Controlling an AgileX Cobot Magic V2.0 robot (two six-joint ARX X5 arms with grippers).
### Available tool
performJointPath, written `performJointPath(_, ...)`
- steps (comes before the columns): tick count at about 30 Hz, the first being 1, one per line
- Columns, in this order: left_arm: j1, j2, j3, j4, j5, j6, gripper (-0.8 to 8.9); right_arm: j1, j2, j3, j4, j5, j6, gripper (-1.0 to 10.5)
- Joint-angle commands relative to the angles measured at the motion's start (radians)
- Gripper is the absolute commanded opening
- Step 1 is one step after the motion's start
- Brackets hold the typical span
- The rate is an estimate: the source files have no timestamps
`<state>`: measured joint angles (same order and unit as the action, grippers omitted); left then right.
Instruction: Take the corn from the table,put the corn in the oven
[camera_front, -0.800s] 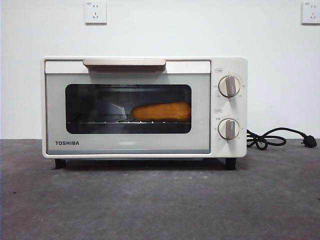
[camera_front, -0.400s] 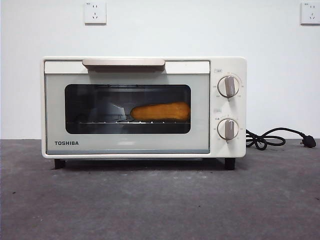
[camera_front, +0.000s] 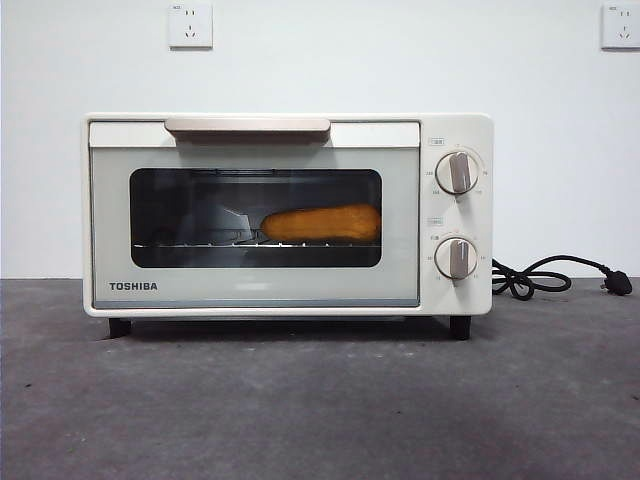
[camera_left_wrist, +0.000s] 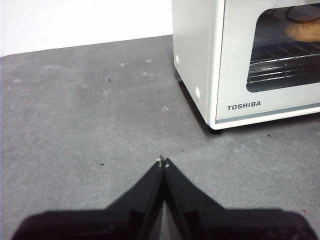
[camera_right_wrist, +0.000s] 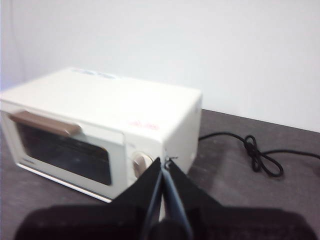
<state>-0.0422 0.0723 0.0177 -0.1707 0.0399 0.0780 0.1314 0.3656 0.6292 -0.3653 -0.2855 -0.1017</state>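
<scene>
Cream oven (camera_front: 288, 215) standing square on the grey worktop (camera_front: 320, 400), door closed, bar handle (camera_front: 247, 125) along the top edge. "TOSHIBA" printed in dark capitals at the door's lower left (camera_front: 133, 286), readable also in the left wrist view. Two round knobs (camera_front: 457, 172) stacked on the right panel, with small markings around them too fine to read. Corn (camera_front: 322, 222) lying lengthwise on the wire rack inside, behind the dark glass, toward the right half of the window. Black cord (camera_front: 545, 277) coiled on the worktop right of the oven, plug at its far end. Two white wall sockets (camera_front: 190, 25) above. Left gripper (camera_left_wrist: 162, 162) hanging over bare worktop near the oven's left front corner, fingers pressed together, holding nothing. Right gripper (camera_right_wrist: 165, 161) raised above the oven's right side, fingers likewise closed and empty.
</scene>
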Motion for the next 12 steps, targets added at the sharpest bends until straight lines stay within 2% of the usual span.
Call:
performJointPath(1, 0.003, 0.000, -0.008, 0.005, 0.001, -0.007, -0.04, -0.046, -0.067, -0.156, 0.095, -0.030, -0.006, 0.0)
performJointPath(6, 0.003, 0.000, -0.008, 0.005, 0.001, -0.007, -0.04, -0.119, -0.174, -0.345, 0.208, -0.029, 0.005, 0.0)
performJointPath(12, 0.003, 0.000, -0.008, 0.005, 0.001, -0.007, -0.04, -0.172, -0.278, -0.473, 0.236, -0.029, 0.023, 0.0)
